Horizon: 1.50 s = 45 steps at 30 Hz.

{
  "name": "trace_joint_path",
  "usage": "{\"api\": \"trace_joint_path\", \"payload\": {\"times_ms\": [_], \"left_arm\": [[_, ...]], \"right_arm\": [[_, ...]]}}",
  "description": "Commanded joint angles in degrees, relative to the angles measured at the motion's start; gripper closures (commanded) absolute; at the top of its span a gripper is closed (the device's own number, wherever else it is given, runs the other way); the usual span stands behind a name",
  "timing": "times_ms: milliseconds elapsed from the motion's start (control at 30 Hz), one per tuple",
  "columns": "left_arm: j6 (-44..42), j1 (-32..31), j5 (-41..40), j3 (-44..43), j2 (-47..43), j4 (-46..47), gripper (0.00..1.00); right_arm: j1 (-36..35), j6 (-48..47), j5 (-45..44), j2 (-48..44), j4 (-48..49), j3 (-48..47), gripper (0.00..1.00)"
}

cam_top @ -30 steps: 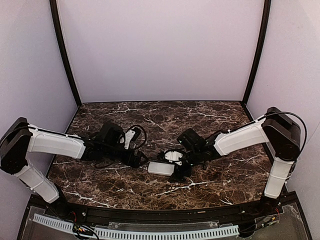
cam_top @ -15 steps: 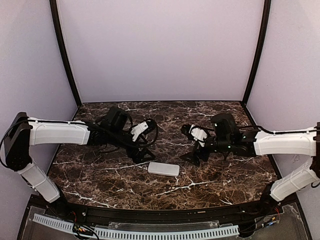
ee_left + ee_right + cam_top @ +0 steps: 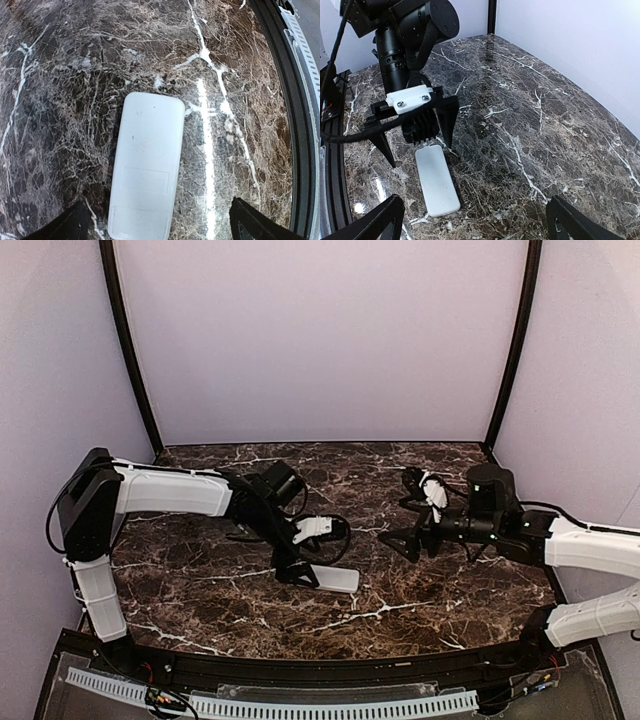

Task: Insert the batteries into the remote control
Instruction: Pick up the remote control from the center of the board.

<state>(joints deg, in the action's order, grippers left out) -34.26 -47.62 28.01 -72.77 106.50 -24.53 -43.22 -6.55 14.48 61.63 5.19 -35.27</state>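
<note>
Remote control (image 3: 328,578) is found lying flat on the dark, white-veined marble table (image 3: 455,595), near the middle of the near half, close to the black rail (image 3: 296,125) at the front edge. Plain white back is turned up; faint rectangular seams are noted across the back toward one end, best seen in the left wrist view (image 3: 145,185). Nothing is seen resting on or against it. Left gripper (image 3: 416,137) is held pointing down over the remote's left end as seen from above, jaws spread wide, one dark finger on each long side of the body. In the left wrist view a strip of bare marble is seen between each fingertip (image 3: 70,225) and the white plastic, narrower on one side than the other; no grip is made. Whether the tips reach the tabletop cannot be told. Right gripper (image 3: 407,510) is kept well apart to the right, clear of the remote, aimed across at it, with the jaws likewise fully spread and nothing between them. From the right wrist view the remote (image 3: 437,182) is seen lengthwise, its far end tucked under the left gripper's white mounting block (image 3: 410,98).
</note>
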Motion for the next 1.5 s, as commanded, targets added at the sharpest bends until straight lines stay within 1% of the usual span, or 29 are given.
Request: {"api": "trace_joint_path", "payload": {"times_ms": [0, 167, 300, 533, 600, 667, 700, 733, 800, 933, 1000, 1033, 1167, 1233, 1300, 1333, 1367, 1400, 1467], "left_arm": [[-6.64, -0.90, 0.40, -4.27, 3.20, -6.59, 0.01], [-8.70, -1.64, -0.64, -7.26, 7.04, -8.09, 0.02], [-9.51, -2.43, -5.06, -8.15, 9.05, -8.53, 0.02], [-10.18, -3.26, -7.81, -9.27, 11.89, -9.03, 0.09], [-10.38, -3.39, -8.01, -9.86, 12.42, -9.68, 0.13], [-10.39, -3.42, -7.79, -10.29, 12.71, -10.51, 0.21], [-10.43, -3.48, -7.55, -10.39, 12.69, -11.06, 0.28], [-10.31, -3.52, -7.54, -10.47, 12.69, -11.28, 0.32], [-9.91, -3.50, -7.86, -10.35, 12.62, -11.64, 0.46], [-9.13, -3.46, -8.15, -10.03, 12.32, -11.44, 0.59], [-8.30, -3.38, -6.48, -10.09, 11.45, -10.89, 0.62], [-7.85, -3.28, -5.64, -10.02, 10.24, -9.88, 0.63], [-3.77, -1.93, 1.84, -8.58, 4.12, -4.51, 0.66], [-1.54, -1.02, 7.21, -6.97, 0.19, -0.14, 0.67], [0.90, -0.14, 11.13, -4.98, -3.70, 4.98, 0.67], [1.98, 0.14, 12.44, -3.27, -6.16, 8.95, 0.68], [3.93, 0.59, 14.77, -2.25, -7.37, 11.29, 0.68], [4.95, 0.72, 15.84, -0.39, -9.43, 15.66, 0.69], [7.79, 0.96, 18.55, 1.54, -11.80, 21.21, 0.70]], "right_arm": [[1.87, 3.48, 2.59, -3.03, 1.87, 2.12, 0.01], [5.01, 6.44, 6.11, -4.43, 2.07, 2.86, 0.01], [7.03, 9.14, 9.53, -4.63, 2.59, 3.39, 0.01], [8.84, 9.93, 11.94, -4.82, 3.77, 3.98, 0.01], [9.08, 9.96, 12.02, -4.99, 3.77, 3.92, 0.02], [9.23, 9.95, 12.06, -5.03, 3.76, 4.12, 0.01], [9.27, 10.04, 12.18, -5.05, 3.75, 4.21, 0.01], [9.29, 10.06, 12.15, -4.96, 3.84, 4.26, 0.01], [9.38, 10.22, 12.39, -4.95, 4.15, 4.46, 0.01], [9.70, 10.36, 13.75, -5.00, 4.81, 4.30, 0.01], [9.95, 10.40, 14.76, -5.09, 5.20, 3.67, 0.01], [10.00, 10.28, 15.32, -5.11, 5.38, 3.36, 0.01], [10.10, 9.84, 18.07, -5.69, 6.19, 2.07, 0.01], [10.16, 9.71, 19.48, -5.91, 6.67, 1.27, 0.01], [10.14, 10.21, 19.63, -6.35, 7.55, 0.56, 0.01], [10.10, 10.49, 20.02, -6.68, 8.46, 0.29, 0.02], [10.11, 10.77, 20.81, -6.86, 9.48, -0.02, 0.01], [10.11, 11.05, 21.97, -6.98, 10.32, -0.58, 0.01], [10.10, 11.43, 24.62, -6.52, 10.94, -2.48, 0.01]]}}
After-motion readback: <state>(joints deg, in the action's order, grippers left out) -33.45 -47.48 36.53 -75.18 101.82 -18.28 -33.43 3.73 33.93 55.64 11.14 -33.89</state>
